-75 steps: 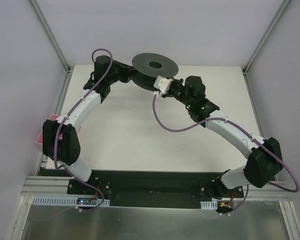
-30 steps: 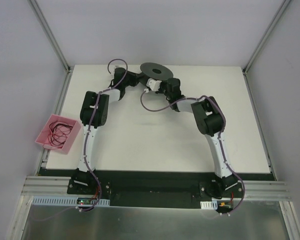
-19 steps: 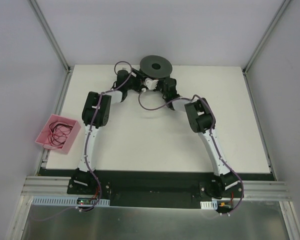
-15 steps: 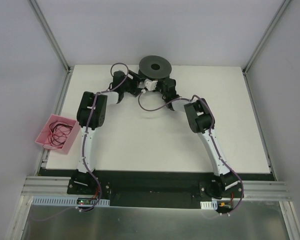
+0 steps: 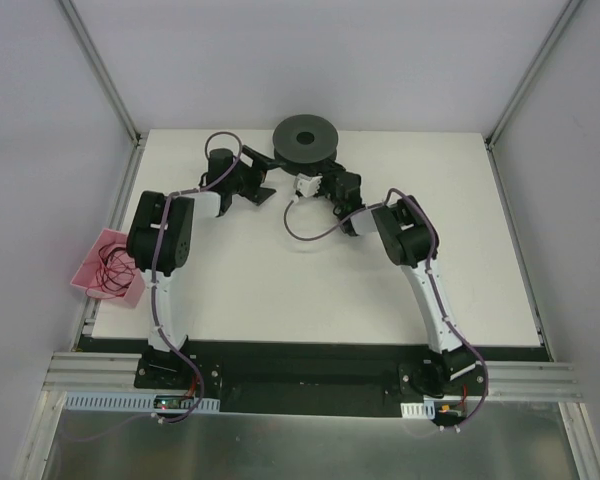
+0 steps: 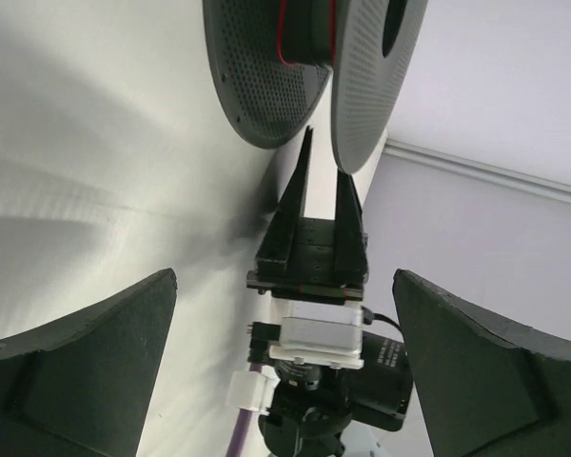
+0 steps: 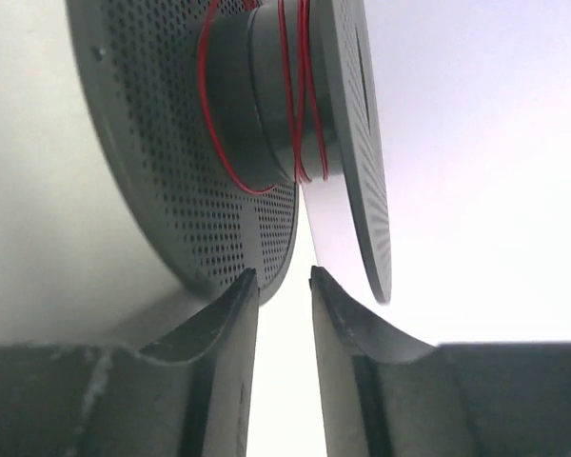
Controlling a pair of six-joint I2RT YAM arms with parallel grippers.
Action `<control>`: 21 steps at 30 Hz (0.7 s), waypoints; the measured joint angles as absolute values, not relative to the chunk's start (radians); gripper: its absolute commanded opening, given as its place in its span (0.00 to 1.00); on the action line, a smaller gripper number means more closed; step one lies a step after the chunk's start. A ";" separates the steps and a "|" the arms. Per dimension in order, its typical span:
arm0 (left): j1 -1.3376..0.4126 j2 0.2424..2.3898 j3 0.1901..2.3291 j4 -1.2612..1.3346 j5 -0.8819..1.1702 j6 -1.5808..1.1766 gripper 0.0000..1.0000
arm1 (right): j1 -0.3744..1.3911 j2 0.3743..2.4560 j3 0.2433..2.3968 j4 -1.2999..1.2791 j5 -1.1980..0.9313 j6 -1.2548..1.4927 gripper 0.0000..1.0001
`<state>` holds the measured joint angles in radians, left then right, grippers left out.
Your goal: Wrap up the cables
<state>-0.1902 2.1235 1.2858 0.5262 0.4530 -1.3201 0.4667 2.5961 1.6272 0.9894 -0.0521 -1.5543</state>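
At top centre, red wire (image 7: pixel 300 95) rings the grey spool (image 5: pixel 305 137). The left gripper (image 6: pixel 284 281) is spread wide; the right gripper (image 7: pixel 284 276) is narrowly parted.

Red cables (image 7: pixel 303 105) on a dark grey, dot-perforated spool (image 7: pixel 162 143); pink bin (image 5: pixel 88 276).
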 measured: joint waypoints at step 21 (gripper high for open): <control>-0.190 1.654 1.109 0.196 0.464 -1.032 0.99 | 0.464 2.001 0.852 1.151 -0.070 -1.560 0.77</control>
<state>-0.1902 1.6543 1.1091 0.1959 0.4641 -1.0321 0.4641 2.0010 0.8524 1.1511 -0.0696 -1.5604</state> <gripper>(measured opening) 0.990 0.689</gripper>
